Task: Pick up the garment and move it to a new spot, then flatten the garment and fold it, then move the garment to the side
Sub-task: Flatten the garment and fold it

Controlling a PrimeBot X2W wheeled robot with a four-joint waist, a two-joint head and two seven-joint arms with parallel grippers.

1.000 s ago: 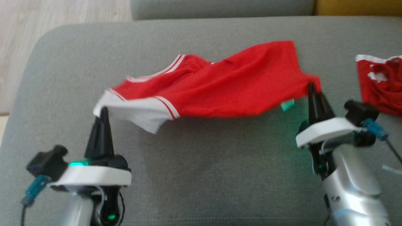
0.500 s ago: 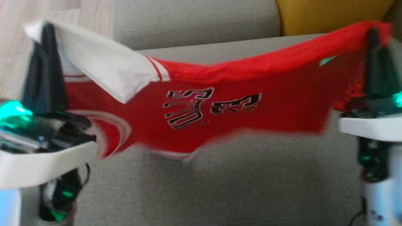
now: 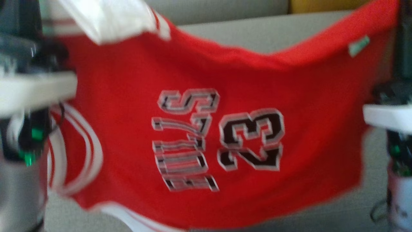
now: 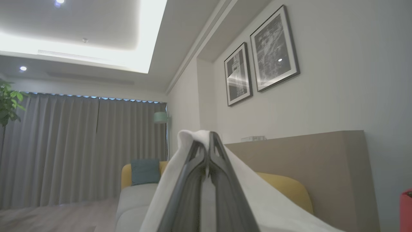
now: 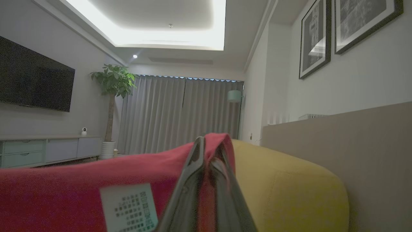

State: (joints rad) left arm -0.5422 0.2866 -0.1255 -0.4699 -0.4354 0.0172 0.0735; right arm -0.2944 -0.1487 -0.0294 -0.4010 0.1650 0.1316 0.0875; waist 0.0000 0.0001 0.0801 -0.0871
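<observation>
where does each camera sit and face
head view: on the head, facing down at the red jersey over the grey sofa; left arm and right arm at edges.
left wrist view: on that wrist, up along the left gripper, shut on the jersey's white trim, toward framed pictures.
right wrist view: on that wrist, along the right gripper, shut on its red edge, toward curtains.
Both wrist views share curtains, pictures, jersey.

Grey curtains (image 5: 180, 116), potted plant (image 5: 112, 80), wall screen (image 5: 32, 80), probably a television, framed prints (image 4: 273, 48), glowing ceiling (image 5: 145, 19)
</observation>
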